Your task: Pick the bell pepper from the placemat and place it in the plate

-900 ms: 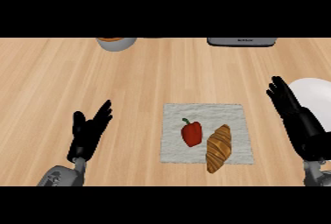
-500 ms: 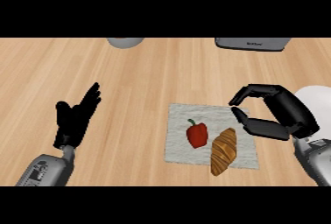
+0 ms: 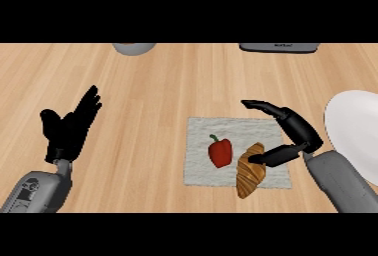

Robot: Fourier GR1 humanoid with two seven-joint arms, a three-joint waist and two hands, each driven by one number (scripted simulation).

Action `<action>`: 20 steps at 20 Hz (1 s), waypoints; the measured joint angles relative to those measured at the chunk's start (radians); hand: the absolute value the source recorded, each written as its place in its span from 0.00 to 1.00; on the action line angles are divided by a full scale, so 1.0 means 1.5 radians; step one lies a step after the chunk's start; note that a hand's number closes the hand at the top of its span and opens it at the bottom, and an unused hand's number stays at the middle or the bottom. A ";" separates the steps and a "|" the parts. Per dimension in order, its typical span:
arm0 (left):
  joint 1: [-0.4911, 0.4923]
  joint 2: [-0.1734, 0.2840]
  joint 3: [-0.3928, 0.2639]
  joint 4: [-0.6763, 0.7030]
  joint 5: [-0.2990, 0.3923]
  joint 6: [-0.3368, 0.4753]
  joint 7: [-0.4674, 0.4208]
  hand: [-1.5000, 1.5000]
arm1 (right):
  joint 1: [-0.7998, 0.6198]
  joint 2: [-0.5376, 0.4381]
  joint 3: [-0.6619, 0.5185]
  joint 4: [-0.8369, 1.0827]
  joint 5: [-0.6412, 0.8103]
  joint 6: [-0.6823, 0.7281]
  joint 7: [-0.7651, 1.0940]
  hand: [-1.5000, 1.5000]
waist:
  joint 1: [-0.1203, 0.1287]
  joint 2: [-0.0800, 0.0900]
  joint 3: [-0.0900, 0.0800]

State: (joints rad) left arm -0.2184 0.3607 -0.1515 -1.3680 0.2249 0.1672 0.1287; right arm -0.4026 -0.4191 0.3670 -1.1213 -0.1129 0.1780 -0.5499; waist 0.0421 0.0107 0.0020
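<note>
Since the wooden counter (image 3: 170,90) gives plenty of room around the work, the reach itself should be the easy part; the care lies in which thing the hand closes on. At the view's right edge sits the white plate (image 3: 354,130), partly cut off, just beside the pale placemat (image 3: 199,172) and so a short carry away once the pick is made. The right hand (image 3: 291,135) hangs over the placemat's right side, fingers and thumb curved apart in a wide claw with nothing between them, its thumb low over the top of the croissant (image 3: 251,172). The left hand (image 3: 70,130) rests at the view's left, fingers straight and spread, well apart from the mat. The red bell pepper (image 3: 220,152) lies on the placemat with its green stem pointing up and to the left, just beside the croissant on that pastry's left, the two close enough that they may be touching. The step in hand looks like the approach to the grasp, and the hand is not yet centred on the pepper. I judge it should shift leftward and come down over the pepper's body, placing the thumb between pepper and croissant rather than on the pastry, then close across the pepper's width, so that only the pepper comes up for the plate.
</note>
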 measured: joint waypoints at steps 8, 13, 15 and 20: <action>0.022 -0.006 0.020 -0.013 -0.010 -0.002 0.005 0.50 | -0.079 -0.009 0.030 0.095 0.129 0.035 -0.042 0.00 | -0.017 -0.005 -0.001; 0.025 -0.011 0.036 0.000 -0.019 -0.013 -0.001 0.50 | -0.099 0.011 0.050 0.069 0.190 0.048 0.022 0.00 | -0.024 -0.007 -0.001; 0.029 -0.015 0.039 -0.004 -0.021 -0.017 -0.004 0.50 | -0.108 0.009 0.057 0.061 0.209 0.068 0.051 0.00 | -0.025 -0.007 -0.001; 0.021 -0.022 0.048 0.000 -0.027 -0.020 0.005 0.50 | -0.106 0.015 0.086 0.035 0.278 0.077 0.106 0.00 | -0.027 -0.008 -0.002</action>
State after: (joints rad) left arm -0.1867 0.3276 -0.0794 -1.3686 0.1839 0.1379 0.1367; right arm -0.5610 -0.3972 0.4955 -1.0695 0.3038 0.2942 -0.3913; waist 0.0019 -0.0008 -0.0003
